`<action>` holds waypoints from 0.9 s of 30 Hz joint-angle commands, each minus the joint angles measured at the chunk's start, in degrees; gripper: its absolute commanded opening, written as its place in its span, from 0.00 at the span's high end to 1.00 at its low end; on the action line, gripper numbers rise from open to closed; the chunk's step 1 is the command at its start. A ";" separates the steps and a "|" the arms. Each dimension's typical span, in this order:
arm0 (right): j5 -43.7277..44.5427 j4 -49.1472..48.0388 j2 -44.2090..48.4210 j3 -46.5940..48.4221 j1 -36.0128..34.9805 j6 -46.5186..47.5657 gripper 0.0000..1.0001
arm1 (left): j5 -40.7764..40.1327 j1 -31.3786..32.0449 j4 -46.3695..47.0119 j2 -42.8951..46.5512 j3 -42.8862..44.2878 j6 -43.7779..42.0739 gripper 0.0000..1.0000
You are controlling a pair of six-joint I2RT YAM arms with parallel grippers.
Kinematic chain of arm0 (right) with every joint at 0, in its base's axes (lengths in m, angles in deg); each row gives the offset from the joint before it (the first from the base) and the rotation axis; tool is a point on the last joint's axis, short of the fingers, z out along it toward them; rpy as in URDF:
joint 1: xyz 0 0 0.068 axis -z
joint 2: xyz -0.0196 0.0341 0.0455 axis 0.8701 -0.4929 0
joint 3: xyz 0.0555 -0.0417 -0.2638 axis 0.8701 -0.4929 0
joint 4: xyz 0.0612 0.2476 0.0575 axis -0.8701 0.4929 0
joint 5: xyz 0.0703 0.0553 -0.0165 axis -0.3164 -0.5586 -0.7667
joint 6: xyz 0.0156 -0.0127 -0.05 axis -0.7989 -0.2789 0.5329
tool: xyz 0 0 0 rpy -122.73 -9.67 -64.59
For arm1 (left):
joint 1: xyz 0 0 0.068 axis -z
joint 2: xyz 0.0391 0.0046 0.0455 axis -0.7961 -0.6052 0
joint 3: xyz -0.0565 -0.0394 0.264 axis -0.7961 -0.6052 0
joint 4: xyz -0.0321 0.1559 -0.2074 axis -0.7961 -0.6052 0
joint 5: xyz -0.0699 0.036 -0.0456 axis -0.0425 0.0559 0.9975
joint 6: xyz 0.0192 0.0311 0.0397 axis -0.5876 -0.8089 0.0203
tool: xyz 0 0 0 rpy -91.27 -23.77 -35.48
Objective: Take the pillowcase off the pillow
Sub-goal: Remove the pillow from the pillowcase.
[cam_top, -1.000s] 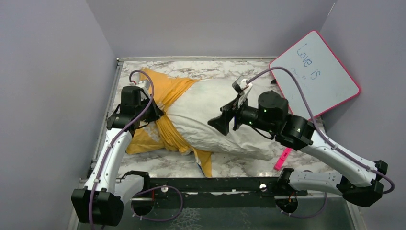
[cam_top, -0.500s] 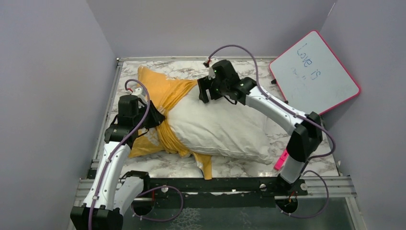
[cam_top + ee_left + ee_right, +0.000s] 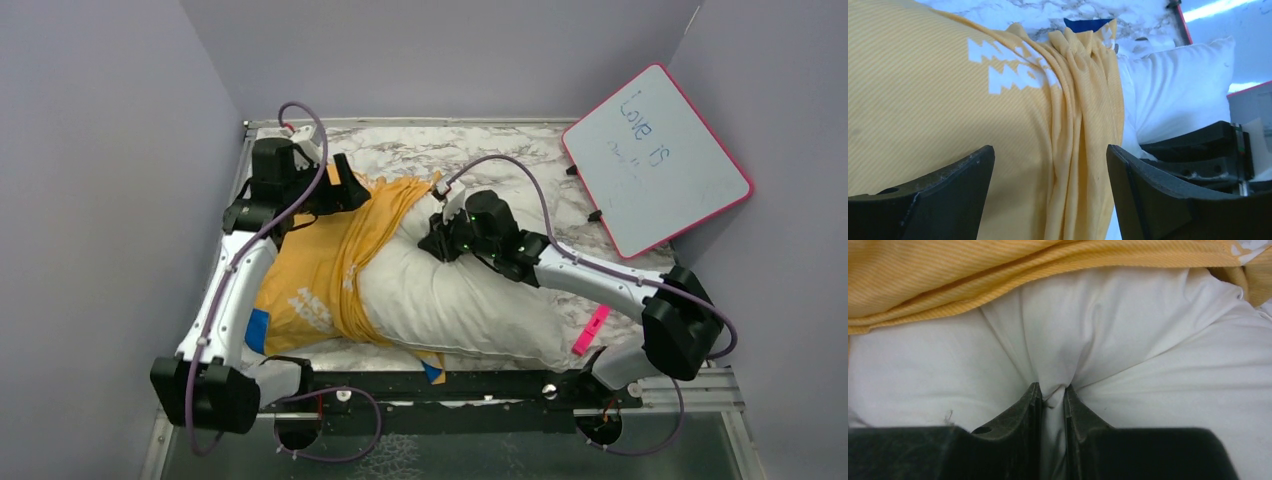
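Two right fingers (image 3: 1024,412), pinching pillow (image 3: 1158,370) fold

The pillowcase (image 3: 320,270) is orange-yellow with a fine striped weave, white block lettering and blue patches at its edge. The pillow (image 3: 470,300) is plain white. The table (image 3: 400,150) is white marble-patterned with grey veins. The whiteboard (image 3: 655,160) is pink-edged.

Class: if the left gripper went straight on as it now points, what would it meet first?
Most likely the pillowcase: its bunched orange-yellow folds lie straight ahead of the open left gripper.
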State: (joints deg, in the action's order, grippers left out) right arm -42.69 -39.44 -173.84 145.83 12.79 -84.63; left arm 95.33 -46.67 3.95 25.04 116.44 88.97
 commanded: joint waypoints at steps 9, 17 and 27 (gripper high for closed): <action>-3.59 5.40 7.96 -18.55 -2.33 -12.06 0.78 | -16.04 18.61 0.97 -11.18 -0.26 -0.45 0.77; 7.24 18.50 17.62 -3.94 -2.22 -8.53 0.56 | -17.48 18.70 7.54 1.84 -7.86 -0.64 1.00; -0.02 38.12 3.98 28.14 7.22 -0.52 0.00 | -14.19 18.80 12.40 16.08 -17.12 1.50 1.00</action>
State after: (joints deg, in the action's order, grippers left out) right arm -36.88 -16.58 -161.36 162.33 17.62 -89.13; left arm 79.00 -28.24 13.48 38.02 100.57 89.24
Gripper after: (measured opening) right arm 0.974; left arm 0.017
